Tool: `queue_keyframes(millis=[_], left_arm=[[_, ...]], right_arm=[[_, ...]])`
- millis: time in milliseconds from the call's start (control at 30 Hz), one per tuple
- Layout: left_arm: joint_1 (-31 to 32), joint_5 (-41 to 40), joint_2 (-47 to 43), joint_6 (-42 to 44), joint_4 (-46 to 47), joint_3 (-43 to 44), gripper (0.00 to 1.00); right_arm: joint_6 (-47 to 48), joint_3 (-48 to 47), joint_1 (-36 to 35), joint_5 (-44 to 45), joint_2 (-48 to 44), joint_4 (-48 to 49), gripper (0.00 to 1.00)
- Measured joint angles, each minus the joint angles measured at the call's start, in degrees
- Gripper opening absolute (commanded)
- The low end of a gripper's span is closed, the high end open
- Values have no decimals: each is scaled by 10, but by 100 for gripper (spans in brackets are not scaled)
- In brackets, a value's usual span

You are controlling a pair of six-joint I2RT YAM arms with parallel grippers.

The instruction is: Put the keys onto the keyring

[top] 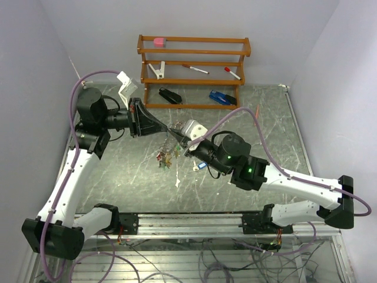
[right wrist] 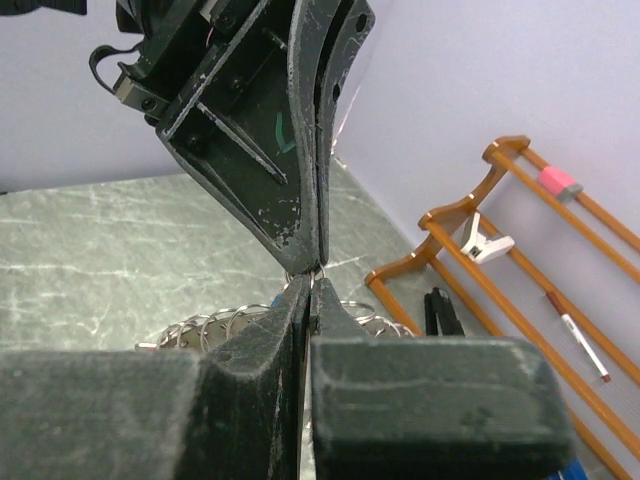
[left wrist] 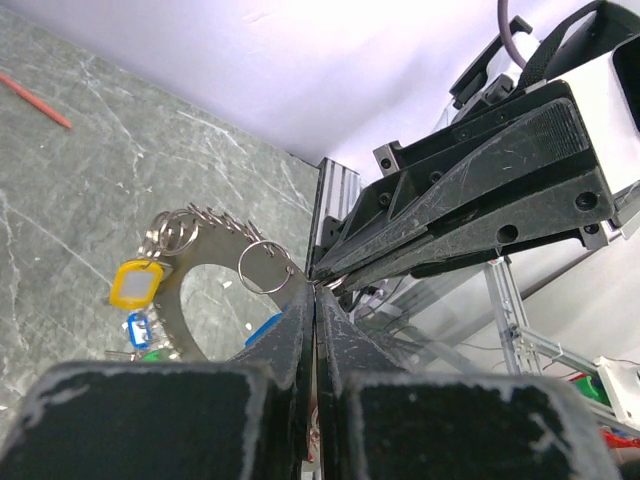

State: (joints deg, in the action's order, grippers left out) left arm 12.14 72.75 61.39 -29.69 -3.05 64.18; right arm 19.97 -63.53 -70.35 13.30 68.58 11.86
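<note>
The keyring (left wrist: 190,300) is a flat grey ring with several small split rings along its rim. It hangs in mid-air over the table's middle (top: 166,154). Keys with yellow (left wrist: 135,283), blue (left wrist: 138,330) and green tags dangle from it. My left gripper (top: 164,128) is shut, and the keyring's rim runs into its tips (left wrist: 315,290). My right gripper (top: 180,137) is shut and meets it tip to tip (right wrist: 312,282). A small wire loop (right wrist: 320,272) shows between the two tips. A blue-tagged key (top: 200,166) lies on the table under the right wrist.
A wooden rack (top: 194,41) stands at the back with a pink eraser, a white clip, pens, a black stapler (top: 170,95) and a blue stapler (top: 222,98). A red pen (top: 257,112) lies at the back right. A small pale piece (top: 177,183) lies near the keys.
</note>
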Motion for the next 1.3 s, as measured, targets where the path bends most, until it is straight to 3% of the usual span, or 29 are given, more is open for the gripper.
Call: queue_keyframes(millis=[500,600,667,867,1300], left_arm=[[-1,8,8,-101,92,-14,8],[0,15,13,-135,120,-20,16],[0,21,19,-143,123,-20,27],[2,18,34,-49,3,9,64],[2,-6,24,165,-182,81,67]], right_arm=[[22,28,0,-11,-4,85,0],[26,30,0,-15,-7,88,0],[29,32,0,-19,-9,89,0],[28,28,-4,-42,-9,92,0],[-31,-61,-6,-19,-9,-24,0]])
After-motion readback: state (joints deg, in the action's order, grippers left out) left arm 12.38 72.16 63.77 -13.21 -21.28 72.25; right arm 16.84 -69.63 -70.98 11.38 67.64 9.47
